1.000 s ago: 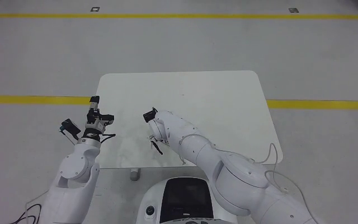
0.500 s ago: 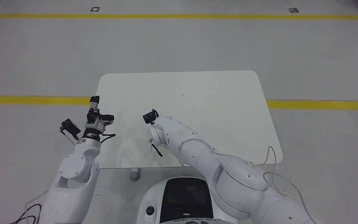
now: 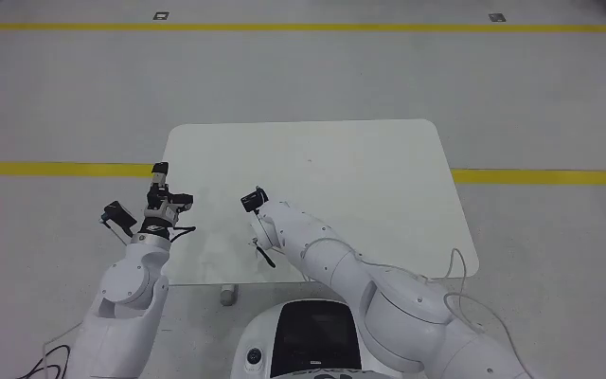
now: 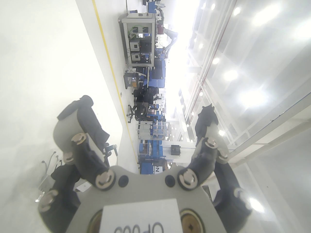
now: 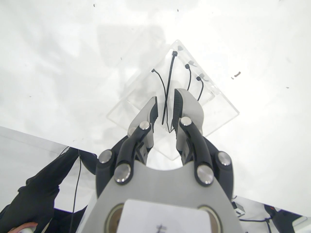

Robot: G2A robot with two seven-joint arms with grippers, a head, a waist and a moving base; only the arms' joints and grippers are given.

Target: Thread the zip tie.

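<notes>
The long black plastic zip tie (image 5: 169, 81) lies on a clear square acrylic plate (image 5: 220, 113) on the white bench (image 5: 60, 25). It sits right between the fingers of the right claw (image 5: 165, 96), which is part open with nothing gripped. The tie's long axis runs nearly in line with the claw's reach: its square head (image 5: 174, 54) lies farther out, beyond the fingertips, and its thin tail end lies back near the finger roots. The fingers therefore stand on either side of the strap, and closing would probably catch it mid-length. Three shorter black zip ties (image 5: 189, 75) crowd it on the plate. One crosses the long strap about at the fingertips and might be pinched along with it. The left claw (image 4: 145, 109) is spread wide and empty, raised by the bench's left edge and well apart from the plate, so the right arm is the nearer
</notes>
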